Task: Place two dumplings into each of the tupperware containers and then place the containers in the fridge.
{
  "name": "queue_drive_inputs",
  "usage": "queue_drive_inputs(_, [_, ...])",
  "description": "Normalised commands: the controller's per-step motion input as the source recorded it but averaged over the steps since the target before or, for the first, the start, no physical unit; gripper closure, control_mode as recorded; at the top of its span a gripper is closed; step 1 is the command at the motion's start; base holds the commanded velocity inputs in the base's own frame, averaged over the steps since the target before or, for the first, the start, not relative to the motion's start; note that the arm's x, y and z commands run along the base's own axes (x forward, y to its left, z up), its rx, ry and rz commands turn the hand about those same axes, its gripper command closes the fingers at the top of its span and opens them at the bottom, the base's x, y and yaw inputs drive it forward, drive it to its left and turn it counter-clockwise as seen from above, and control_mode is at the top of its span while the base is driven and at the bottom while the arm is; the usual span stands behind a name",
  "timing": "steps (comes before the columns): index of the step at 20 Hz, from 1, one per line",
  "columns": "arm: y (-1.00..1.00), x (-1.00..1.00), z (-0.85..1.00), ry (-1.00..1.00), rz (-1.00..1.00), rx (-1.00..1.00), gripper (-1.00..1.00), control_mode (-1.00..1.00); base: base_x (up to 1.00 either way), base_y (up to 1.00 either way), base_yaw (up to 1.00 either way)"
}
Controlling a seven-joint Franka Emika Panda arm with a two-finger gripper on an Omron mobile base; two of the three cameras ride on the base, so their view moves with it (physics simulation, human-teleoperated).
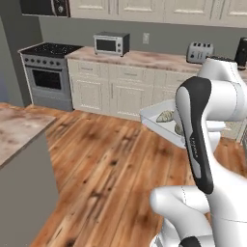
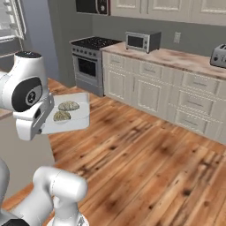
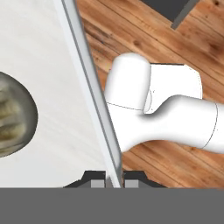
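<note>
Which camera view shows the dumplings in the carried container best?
The right base view: both dumplings lie unobstructed in the tupperware container. The left base view has the arm covering part of them; the hand view cuts one off.

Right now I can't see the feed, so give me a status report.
Gripper shut on tupperware container rim. Two dumplings inside, carried above wood floor. Path ahead looks open.

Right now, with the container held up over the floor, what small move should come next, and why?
Probably carry the container level toward the fridge, which shows at the upper left of the right base view. The gripper is shut on the container's rim, two dumplings already lie inside, and it hangs over bare wood floor, so tilting could spill them.
</note>
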Motion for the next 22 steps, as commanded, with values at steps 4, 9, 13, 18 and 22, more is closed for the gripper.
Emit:
queue_drive_inputs(4, [0.0, 0.0, 0.0, 0.0, 0.0, 0.0, 1.0, 1.0, 1.0, -0.54, 0.1])
queue_drive_inputs(9, [0.0, 0.0, 0.0, 0.0, 0.0, 0.0, 1.0, 1.0, 1.0, -0.52, 0.11])
queue_drive_inputs(13, [0.0, 0.0, 0.0, 0.0, 0.0, 0.0, 1.0, 1.0, 1.0, -0.36, 0.27])
queue_drive_inputs(18, [0.0, 0.0, 0.0, 0.0, 0.0, 0.0, 1.0, 1.0, 1.0, -0.12, 0.52])
queue_drive_inputs(22, [0.0, 0.0, 0.0, 0.0, 0.0, 0.0, 1.0, 1.0, 1.0, -0.1, 0.55])
